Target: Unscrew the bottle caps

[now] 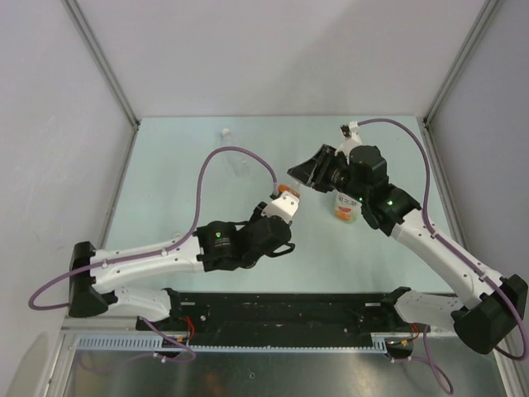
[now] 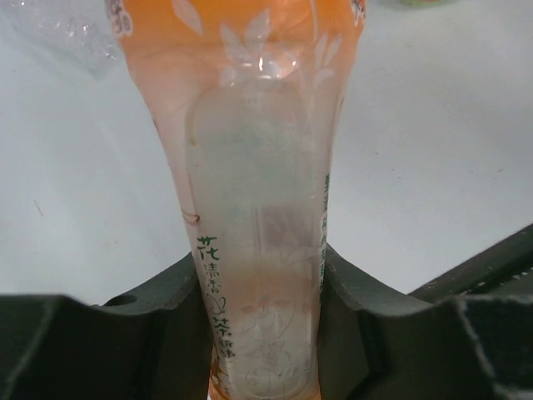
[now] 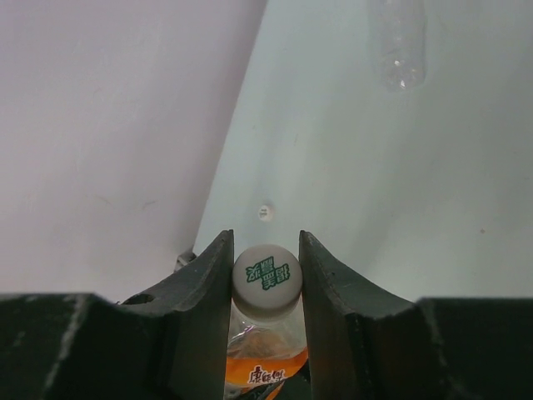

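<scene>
My left gripper [image 1: 283,207] [image 2: 262,271] is shut on the body of the orange bottle [image 2: 250,167], which has a pale printed label. My right gripper [image 1: 302,177] [image 3: 266,250] is closed on that bottle's white cap [image 3: 266,280], which has green print on top; both fingers press the cap's sides. The bottle's orange shoulder [image 3: 262,371] shows below the cap. In the top view the two grippers meet at mid-table, with the orange bottle [image 1: 288,192] between them. The clear bottle [image 1: 234,149] [image 3: 400,42] lies at the far side. The white-labelled bottle [image 1: 346,207] stands under my right arm.
The enclosure's grey wall [image 3: 117,125] rises close on the left of the right wrist view. A small white round spot [image 3: 265,212] sits on the table near the wall's base. A black rail [image 1: 289,314] runs along the near edge between the arm bases.
</scene>
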You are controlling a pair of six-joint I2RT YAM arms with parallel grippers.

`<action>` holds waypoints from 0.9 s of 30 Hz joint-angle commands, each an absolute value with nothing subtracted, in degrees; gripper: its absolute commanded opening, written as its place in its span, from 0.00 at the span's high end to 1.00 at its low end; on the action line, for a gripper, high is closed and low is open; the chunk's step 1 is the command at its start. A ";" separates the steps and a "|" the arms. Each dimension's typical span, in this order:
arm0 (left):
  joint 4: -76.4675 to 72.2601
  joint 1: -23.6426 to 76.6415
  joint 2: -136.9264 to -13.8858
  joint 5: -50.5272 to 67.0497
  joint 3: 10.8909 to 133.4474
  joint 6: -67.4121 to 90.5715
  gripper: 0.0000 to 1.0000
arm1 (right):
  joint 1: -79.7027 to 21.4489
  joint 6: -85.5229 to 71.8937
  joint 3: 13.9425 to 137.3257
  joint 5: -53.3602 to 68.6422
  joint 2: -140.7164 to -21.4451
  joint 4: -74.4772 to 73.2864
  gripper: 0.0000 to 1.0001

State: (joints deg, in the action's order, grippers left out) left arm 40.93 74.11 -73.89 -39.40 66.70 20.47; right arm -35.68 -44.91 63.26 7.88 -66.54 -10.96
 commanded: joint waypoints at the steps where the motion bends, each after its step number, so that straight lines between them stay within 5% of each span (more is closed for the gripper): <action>1: 39.51 73.77 -70.54 -32.64 70.15 21.72 1.00 | -32.78 -44.90 60.09 17.78 -62.93 1.43 1.00; 15: 24.25 71.02 -61.13 -5.85 66.57 16.93 1.00 | -23.15 -46.23 55.76 40.77 -58.35 15.78 1.00; 27: 5.80 67.63 -53.36 22.36 57.17 18.27 1.00 | -21.41 -61.26 49.60 49.85 -59.03 44.74 1.00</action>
State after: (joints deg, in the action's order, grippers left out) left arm 18.00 66.83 -55.37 4.97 57.56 20.53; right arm -22.39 -55.44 51.24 48.18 -57.78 32.12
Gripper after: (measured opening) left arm 0.456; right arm 0.380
